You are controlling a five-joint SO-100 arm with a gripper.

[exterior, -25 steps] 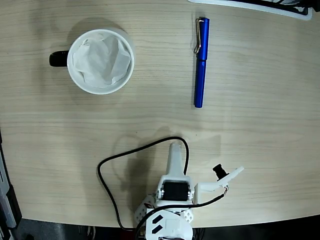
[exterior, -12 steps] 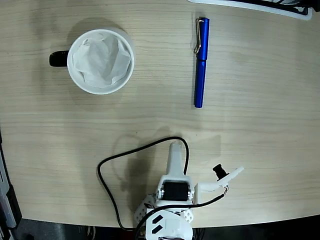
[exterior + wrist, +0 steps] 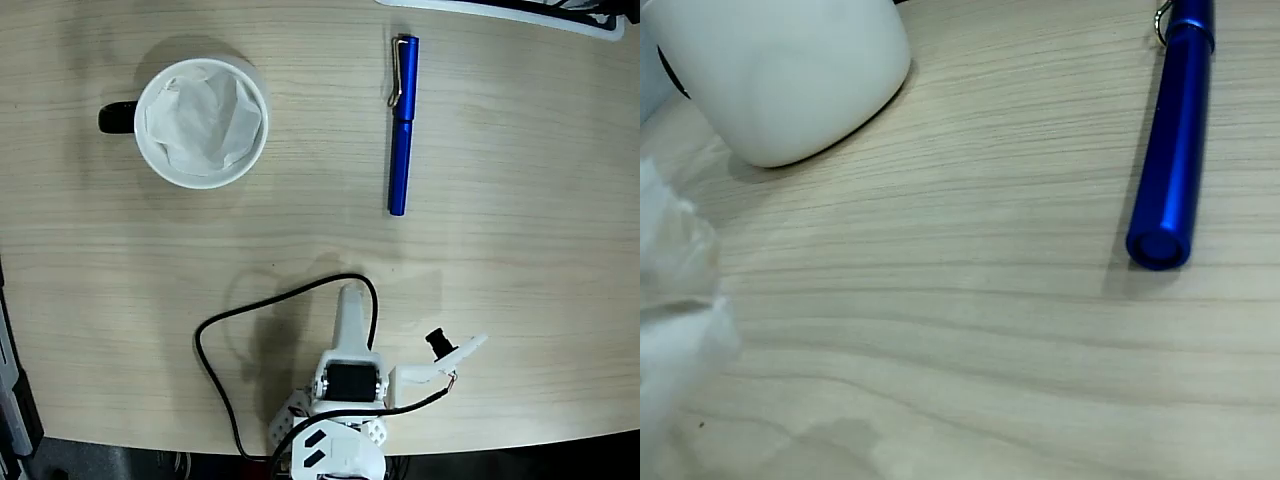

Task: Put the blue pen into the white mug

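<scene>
The wooden table (image 3: pixel 520 330) carries everything, and most of its surface lies bare between the arm and its targets. The arm (image 3: pixel 348 375) sits folded at the table's near edge in the fixed view, its black cable (image 3: pixel 215 345) looping to the left; it appears parked at rest, so the reach has not yet begun. The white mug (image 3: pixel 201 122) stands upright toward the far left corner, black handle pointing at the left edge, crumpled paper lining its mouth, probably to cushion a dropped pen. The blue pen (image 3: pixel 402 127) lies flat near the far edge, well apart from the mug, its clipped cap end toward that edge, barrel running back toward the arm. The gripper (image 3: pixel 351 300) holds nothing; its jaws are closed, though the wrist view shows only a blurred pale finger (image 3: pixel 670 330) at its left side.
</scene>
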